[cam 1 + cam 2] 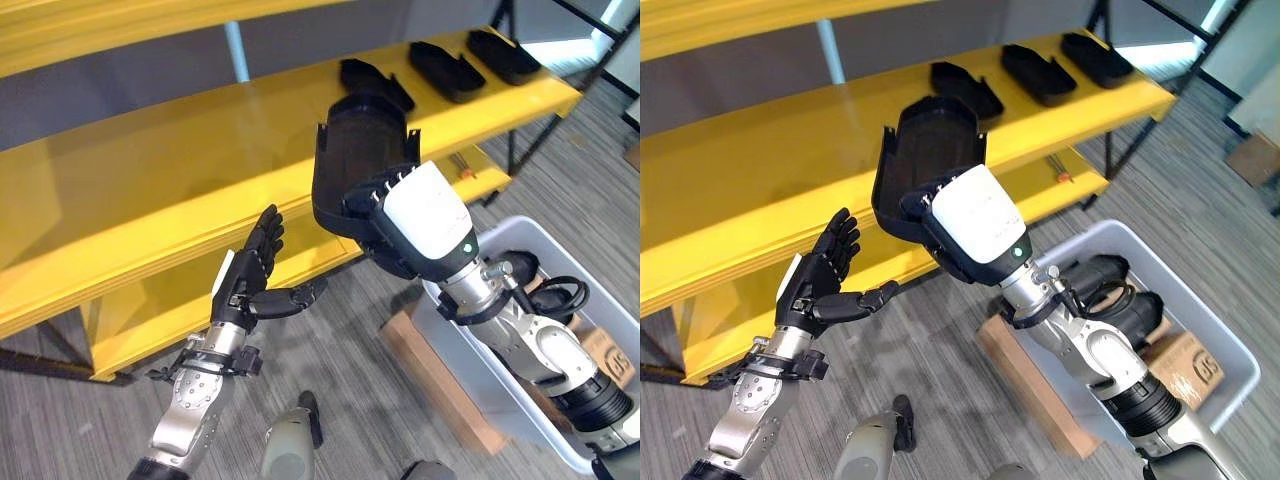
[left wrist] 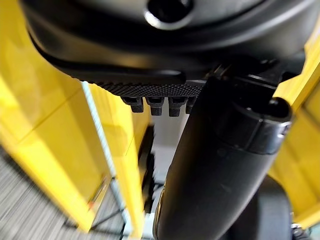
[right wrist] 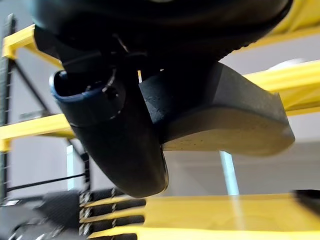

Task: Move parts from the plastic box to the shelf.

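My right hand (image 1: 425, 215), with its white cover, is shut on a large black moulded part (image 1: 360, 150) and holds it up over the front edge of the yellow shelf (image 1: 150, 170). In the right wrist view the thumb (image 3: 115, 140) presses against the part's edge (image 3: 225, 115). Three similar black parts (image 1: 375, 82) (image 1: 447, 68) (image 1: 503, 52) lie in a row on the shelf's far right. More black parts (image 1: 1100, 275) lie in the pale plastic box (image 1: 1230, 350) at lower right. My left hand (image 1: 250, 275) is open, fingers straight, in front of the shelf edge, to the left of and below the held part.
A lower yellow shelf board (image 1: 180, 300) runs beneath, with a small orange item (image 1: 465, 172) near its right end. A brown cardboard box (image 1: 440, 390) sits on the grey floor against the plastic box. The middle and left of the upper shelf are bare.
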Tool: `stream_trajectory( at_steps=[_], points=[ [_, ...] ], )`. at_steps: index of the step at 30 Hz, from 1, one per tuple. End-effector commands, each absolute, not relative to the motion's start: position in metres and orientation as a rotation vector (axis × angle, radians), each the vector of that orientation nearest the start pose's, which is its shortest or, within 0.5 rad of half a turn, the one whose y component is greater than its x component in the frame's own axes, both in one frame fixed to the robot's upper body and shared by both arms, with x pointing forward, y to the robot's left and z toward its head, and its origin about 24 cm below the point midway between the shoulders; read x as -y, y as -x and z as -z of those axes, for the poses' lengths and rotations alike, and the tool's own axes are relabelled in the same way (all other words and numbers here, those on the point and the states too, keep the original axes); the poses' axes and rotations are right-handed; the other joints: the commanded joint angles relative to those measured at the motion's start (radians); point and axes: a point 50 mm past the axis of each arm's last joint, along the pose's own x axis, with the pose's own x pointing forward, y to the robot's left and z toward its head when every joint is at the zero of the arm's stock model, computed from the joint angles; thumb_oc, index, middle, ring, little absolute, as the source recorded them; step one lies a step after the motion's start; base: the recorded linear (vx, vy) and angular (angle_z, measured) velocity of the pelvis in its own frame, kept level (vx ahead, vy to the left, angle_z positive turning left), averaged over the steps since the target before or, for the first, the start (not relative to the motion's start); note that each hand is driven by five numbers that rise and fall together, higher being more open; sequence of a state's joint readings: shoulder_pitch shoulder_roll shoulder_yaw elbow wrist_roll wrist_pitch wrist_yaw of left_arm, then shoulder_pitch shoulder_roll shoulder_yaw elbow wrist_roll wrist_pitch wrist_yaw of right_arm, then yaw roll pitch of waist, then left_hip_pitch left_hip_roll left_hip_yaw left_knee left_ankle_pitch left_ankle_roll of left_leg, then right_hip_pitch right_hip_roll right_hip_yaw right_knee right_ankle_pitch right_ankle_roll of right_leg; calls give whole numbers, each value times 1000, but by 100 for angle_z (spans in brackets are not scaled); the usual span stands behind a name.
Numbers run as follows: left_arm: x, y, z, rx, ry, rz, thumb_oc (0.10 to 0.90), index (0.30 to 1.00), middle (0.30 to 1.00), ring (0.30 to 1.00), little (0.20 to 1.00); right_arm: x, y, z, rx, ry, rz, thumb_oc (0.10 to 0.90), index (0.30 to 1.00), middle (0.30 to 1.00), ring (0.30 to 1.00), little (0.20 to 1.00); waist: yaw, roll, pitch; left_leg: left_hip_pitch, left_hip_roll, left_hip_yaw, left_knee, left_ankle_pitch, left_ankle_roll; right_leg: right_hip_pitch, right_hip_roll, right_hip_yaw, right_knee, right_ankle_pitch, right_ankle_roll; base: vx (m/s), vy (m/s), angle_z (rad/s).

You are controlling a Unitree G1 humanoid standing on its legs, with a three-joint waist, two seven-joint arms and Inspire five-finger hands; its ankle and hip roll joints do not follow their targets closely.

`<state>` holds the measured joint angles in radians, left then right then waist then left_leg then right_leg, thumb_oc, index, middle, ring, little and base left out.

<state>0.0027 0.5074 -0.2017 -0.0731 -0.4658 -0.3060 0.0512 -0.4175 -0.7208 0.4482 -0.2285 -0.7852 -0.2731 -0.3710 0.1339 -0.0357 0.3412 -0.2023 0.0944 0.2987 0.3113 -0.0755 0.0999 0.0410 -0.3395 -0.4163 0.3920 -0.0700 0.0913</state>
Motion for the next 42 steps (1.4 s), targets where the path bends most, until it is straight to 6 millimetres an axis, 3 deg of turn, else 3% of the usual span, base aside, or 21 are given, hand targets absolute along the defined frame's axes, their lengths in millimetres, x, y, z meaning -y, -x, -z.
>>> stream_trajectory(
  at_steps=[1,3,5,8,11,14,22,31,37,42],
  points=[
    [-182,-241,-126,481,1,282,900,1000,1000,1000,1000,116,-247,-221,1385,1144,-72,400,300,300,300,300,2,-13,-103,188,-4,54,-145,-62,-64,-40,57,-5,-22,27,42,107,38,55],
    [-184,-241,-125,467,-3,301,900,1000,1000,1000,1000,120,-245,-219,1381,1162,-82,400,300,300,300,300,-17,-25,-108,208,-17,26,-184,-57,-60,-61,125,31,-38,5,40,196,-28,36],
    [-185,-239,-124,456,2,312,900,1000,1000,1000,1000,123,-245,-216,1382,1177,-96,400,300,300,300,300,-28,-33,-112,233,-28,10,-211,-58,-64,-80,160,37,-94,-3,39,201,-61,49],
    [-185,-235,-122,440,12,318,900,1000,1000,1000,1000,125,-246,-215,1376,1204,-127,400,300,300,300,300,-40,-40,-112,273,-46,-3,-228,-79,-68,-128,163,40,-180,45,53,232,-118,40],
    [-181,-231,-120,430,20,358,900,1000,1000,1000,1000,125,-249,-211,1348,1250,-130,400,300,300,300,300,-63,-47,-106,305,-75,-65,-225,-121,-55,-194,175,130,-238,117,84,242,-167,48],
    [-180,-225,-115,420,25,373,900,1000,1000,1000,1000,131,-248,-203,1328,1277,-141,400,300,300,300,300,-78,-47,-116,309,-90,-110,-219,-128,-51,-191,195,191,-263,118,71,251,-209,87],
    [-182,-219,-109,399,60,332,900,1000,1000,1000,1000,129,-262,-202,1273,1315,-175,400,300,300,300,300,-60,-27,-140,303,-48,-69,-169,-121,-101,-88,215,113,-258,18,-8,176,-134,48],
    [-183,-219,-108,388,68,343,900,1000,1000,1000,1000,131,-274,-200,1245,1359,-119,400,300,300,300,300,-45,-18,-143,265,-10,-69,-140,-101,-126,-40,225,95,-248,-39,-38,111,-80,13],
    [-181,-219,-105,358,53,367,900,1000,1000,1000,1000,147,-293,-198,1132,1401,-14,400,300,300,300,300,-43,-16,-146,258,-13,-44,-53,-130,-126,-22,231,68,-213,-80,-65,128,-116,14],
    [-177,-223,-106,358,57,411,900,1000,1000,1000,1000,160,-302,-199,1063,1445,56,400,300,300,300,300,-49,-14,-125,162,48,9,165,-7,-170,6,247,38,-212,-106,-105,54,-86,28]
  ],
)
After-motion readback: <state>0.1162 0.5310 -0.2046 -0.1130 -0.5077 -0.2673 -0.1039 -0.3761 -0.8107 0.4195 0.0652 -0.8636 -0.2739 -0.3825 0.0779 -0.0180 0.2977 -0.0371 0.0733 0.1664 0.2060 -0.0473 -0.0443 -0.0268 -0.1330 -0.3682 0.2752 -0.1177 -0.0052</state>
